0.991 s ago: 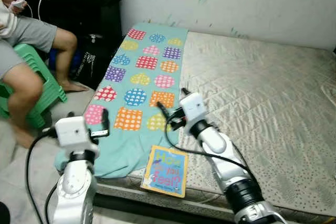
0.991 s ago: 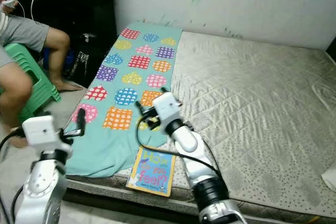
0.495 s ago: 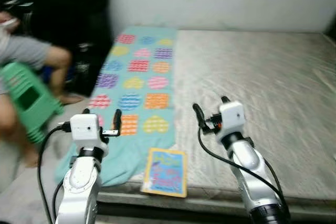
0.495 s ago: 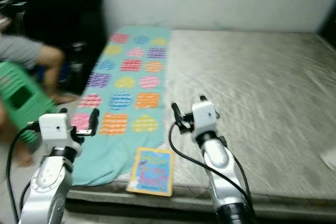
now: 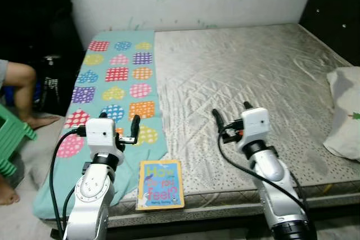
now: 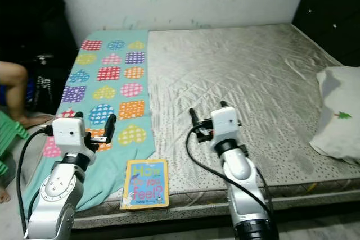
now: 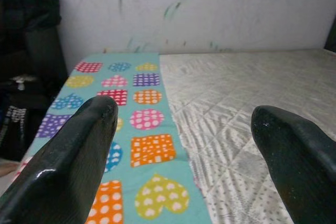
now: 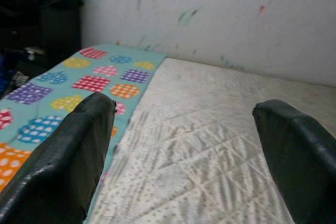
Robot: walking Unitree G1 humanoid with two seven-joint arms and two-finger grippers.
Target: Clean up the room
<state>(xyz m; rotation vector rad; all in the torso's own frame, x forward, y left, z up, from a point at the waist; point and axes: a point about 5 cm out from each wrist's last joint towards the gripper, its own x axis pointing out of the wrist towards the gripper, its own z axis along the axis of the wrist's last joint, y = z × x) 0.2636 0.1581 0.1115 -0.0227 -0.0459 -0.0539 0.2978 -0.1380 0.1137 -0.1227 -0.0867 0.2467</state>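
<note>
Even indoor light, sharp views, dark left corner

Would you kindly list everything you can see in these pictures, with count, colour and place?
mattress: one, pale grey quilted, against the marked white wall.
blanket: one, teal with coloured dotted shapes, along the mattress's left side, draped over its front edge.
book: one, yellow-bordered with a blue cover, flat at the mattress's front edge, beside the blanket.
pillow: one, white, at the mattress's right edge.
stool: one, green, on the floor to the left.
person's legs: two, beside the stool.
left pincer: one, black fingers, open, above the blanket.
right pincer: one, black fingers, open, above the bare mattress.
</note>
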